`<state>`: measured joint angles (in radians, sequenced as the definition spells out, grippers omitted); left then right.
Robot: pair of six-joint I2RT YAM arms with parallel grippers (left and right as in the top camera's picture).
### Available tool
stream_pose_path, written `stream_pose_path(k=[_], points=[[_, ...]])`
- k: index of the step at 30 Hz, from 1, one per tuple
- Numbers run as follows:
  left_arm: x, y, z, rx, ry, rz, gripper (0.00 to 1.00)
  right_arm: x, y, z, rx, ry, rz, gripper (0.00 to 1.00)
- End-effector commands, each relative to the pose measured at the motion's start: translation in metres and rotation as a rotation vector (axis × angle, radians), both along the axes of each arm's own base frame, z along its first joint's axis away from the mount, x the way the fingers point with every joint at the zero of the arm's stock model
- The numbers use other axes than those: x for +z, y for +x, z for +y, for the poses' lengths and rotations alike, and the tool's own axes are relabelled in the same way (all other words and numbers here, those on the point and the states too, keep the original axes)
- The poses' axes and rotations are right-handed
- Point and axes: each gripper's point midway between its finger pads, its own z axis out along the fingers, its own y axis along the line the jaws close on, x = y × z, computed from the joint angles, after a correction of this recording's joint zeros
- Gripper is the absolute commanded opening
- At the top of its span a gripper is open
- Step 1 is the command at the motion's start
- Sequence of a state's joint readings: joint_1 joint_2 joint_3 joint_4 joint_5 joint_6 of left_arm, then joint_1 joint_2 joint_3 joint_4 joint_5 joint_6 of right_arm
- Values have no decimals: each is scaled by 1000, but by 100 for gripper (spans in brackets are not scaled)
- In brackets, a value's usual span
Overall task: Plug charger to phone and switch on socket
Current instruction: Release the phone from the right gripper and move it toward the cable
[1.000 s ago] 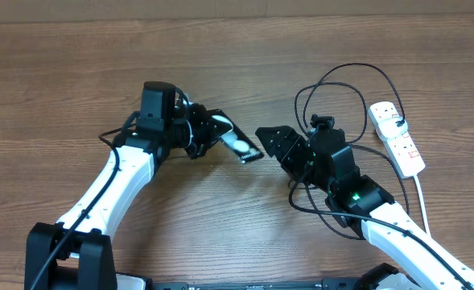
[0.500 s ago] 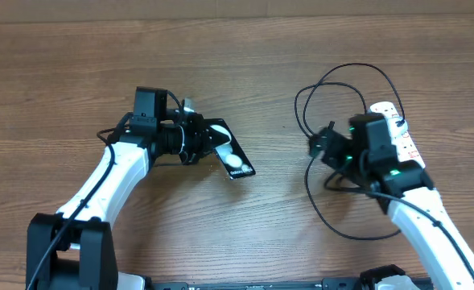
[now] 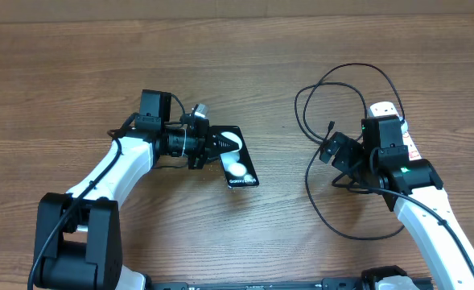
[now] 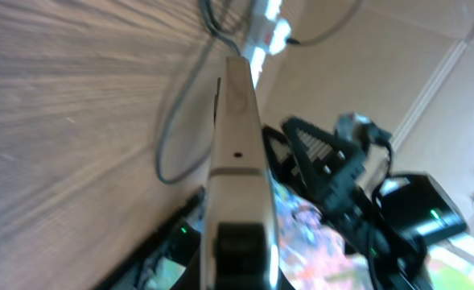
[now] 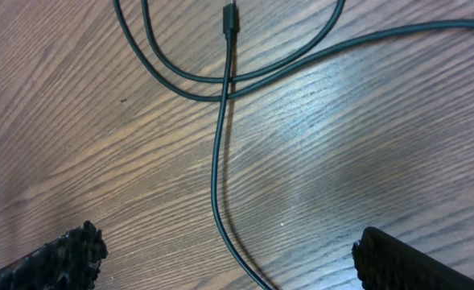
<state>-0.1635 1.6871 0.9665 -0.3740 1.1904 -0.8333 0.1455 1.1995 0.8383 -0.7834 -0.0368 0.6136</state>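
The left gripper (image 3: 214, 143) is clamped on the phone (image 3: 238, 167), left of centre, white circles facing up; the charger (image 5: 216, 165) loops over the table (image 3: 76, 64) at right, its tip (image 5: 230, 18) lying free; the right gripper (image 3: 337, 151) hovers above it, fingers wide apart; the socket (image 3: 384, 109) lies far right.

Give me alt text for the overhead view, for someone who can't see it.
The left gripper grips the black phone by one long side over a wooden table. To the right, the open right gripper hangs above the charger's black loops, beside the white socket.
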Motion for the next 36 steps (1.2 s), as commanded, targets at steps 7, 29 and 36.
stream_pose_path(k=[7, 29, 36], points=[[25, -13, -6, -83, -149, -7, 4, -2, 16, -1, 8, -22, -25, 90], [25, -13, -6, -73, -147, 30, 4, -47, 54, -4, 14, -97, 120, 75], [25, -13, -6, -65, -147, 61, 4, -49, 98, -2, 36, -123, 53, 68]])
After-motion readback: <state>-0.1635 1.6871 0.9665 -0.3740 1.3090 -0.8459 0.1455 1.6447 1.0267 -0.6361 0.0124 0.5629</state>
